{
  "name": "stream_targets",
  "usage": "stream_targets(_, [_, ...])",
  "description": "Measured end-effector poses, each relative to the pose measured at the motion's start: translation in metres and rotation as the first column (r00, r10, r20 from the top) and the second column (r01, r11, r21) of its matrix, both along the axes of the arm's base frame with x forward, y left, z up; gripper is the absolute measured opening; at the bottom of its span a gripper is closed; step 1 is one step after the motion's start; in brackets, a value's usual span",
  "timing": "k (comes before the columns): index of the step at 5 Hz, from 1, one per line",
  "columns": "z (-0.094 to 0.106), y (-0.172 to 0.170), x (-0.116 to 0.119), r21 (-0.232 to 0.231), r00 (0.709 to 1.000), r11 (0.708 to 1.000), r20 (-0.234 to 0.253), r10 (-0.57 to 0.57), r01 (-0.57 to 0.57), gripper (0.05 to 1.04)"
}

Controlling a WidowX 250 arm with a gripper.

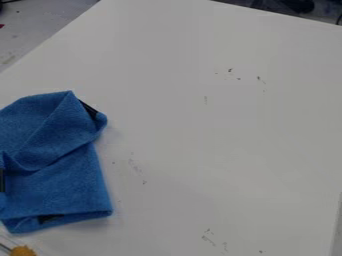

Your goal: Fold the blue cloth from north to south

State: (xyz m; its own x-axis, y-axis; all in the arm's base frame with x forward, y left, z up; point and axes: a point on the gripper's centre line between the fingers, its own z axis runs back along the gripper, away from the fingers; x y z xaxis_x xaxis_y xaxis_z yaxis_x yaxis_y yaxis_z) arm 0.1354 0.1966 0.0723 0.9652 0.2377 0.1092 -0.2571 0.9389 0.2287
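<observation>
I cannot tell whether my tool is released, clenched or grasping anything, nor on which side of it things lie, so I place them by the counter and by one another. The blue cloth lies on the counter's left part, running out past the view's left edge. Its upper portion is doubled over in a loose, rumpled flap, with a crease slanting down and left from the top corner. The flap's lower edge sags across the middle; below it the cloth lies flatter, down to a bottom edge that curls a little. A black strip shows at the upper right edge, another black strip at the far left, and a dark patch in the bottom curl. Just below the cloth is a yellow piece, perhaps a knob or tip, with a thin rod beside it. Dark marks dot the pale counter, and dark objects sit beyond its top edge.
</observation>
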Motion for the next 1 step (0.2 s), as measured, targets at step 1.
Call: stream_targets(1, [0.0002, -0.0136, 0.0186, -0.031, 0.997, 0.997, 0.035, -0.075, 0.076, 1.005])
